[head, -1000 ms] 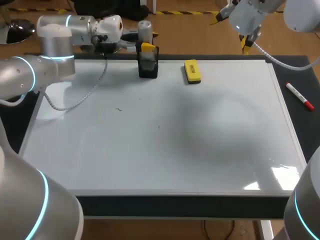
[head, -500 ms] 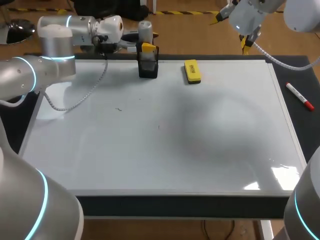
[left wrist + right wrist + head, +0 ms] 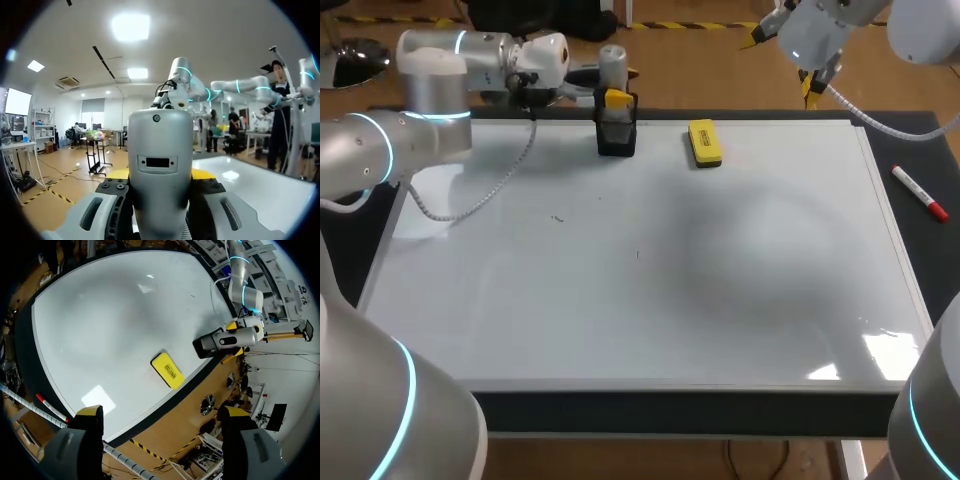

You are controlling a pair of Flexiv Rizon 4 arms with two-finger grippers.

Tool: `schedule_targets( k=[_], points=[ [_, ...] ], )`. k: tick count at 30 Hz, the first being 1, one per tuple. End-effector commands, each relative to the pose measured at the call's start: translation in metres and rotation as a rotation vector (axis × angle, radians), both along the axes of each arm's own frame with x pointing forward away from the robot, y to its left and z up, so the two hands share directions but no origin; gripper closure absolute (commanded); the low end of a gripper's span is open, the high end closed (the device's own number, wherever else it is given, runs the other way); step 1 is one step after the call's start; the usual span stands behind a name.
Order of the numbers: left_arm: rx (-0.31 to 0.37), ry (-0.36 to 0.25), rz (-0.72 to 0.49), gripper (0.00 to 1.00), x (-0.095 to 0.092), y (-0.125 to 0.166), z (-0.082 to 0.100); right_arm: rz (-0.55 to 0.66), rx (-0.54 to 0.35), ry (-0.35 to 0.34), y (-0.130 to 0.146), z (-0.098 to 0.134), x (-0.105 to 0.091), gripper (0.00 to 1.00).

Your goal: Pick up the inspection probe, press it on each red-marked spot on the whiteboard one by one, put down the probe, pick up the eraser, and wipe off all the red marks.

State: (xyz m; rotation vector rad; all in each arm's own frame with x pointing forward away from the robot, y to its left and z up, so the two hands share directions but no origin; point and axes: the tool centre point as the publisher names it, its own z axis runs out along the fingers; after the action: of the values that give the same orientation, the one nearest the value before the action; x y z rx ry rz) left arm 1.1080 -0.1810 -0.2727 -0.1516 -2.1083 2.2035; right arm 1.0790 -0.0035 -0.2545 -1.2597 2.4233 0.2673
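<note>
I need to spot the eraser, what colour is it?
The eraser is yellow; the head view shows it best.

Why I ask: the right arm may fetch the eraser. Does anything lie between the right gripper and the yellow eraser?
Nothing visible does. Ahead of the open right gripper there is only the edge and bare surface of the whiteboard up to the eraser. The black holder stands beyond the eraser.

whiteboard (image 3: 650,280) on desk (image 3: 920,130) | holder (image 3: 617,138) on board's far edge, left of middle | eraser (image 3: 704,142) near holder, to its right | probe (image 3: 611,60) in left claw (image 3: 613,97), over holder | marker (image 3: 920,193) on desk, right of board
</note>
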Motion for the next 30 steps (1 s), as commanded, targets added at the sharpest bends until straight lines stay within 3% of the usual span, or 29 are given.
schedule_targets(
  k=[1, 12, 27, 29, 30],
  points=[
    [-0.002, -0.01, -0.004, 1.0, 0.0017, 0.0007, -0.0004, 0.001, -0.007, 0.002, -0.0001, 0.0016, 0.0001, 0.0],
    [-0.003, -0.061, -0.006, 1.0, 0.001, -0.0005, 0.0029, 0.001, -0.007, 0.002, -0.0001, 0.0016, 0.0001, 0.0],
    [-0.006, -0.052, 0.012, 1.0, 0.0022, -0.0033, 0.0019, 0.001, -0.007, 0.002, -0.0001, 0.0016, 0.0001, 0.0],
    [-0.005, -0.051, 0.012, 0.82, 0.0023, -0.0032, 0.0019, 0.001, -0.007, 0.002, -0.0001, 0.0016, 0.0001, 0.0],
    [-0.004, -0.051, 0.012, 0.77, 0.0023, -0.0032, 0.0019, 0.001, -0.007, 0.002, -0.0001, 0.0016, 0.0001, 0.0]
  ],
)
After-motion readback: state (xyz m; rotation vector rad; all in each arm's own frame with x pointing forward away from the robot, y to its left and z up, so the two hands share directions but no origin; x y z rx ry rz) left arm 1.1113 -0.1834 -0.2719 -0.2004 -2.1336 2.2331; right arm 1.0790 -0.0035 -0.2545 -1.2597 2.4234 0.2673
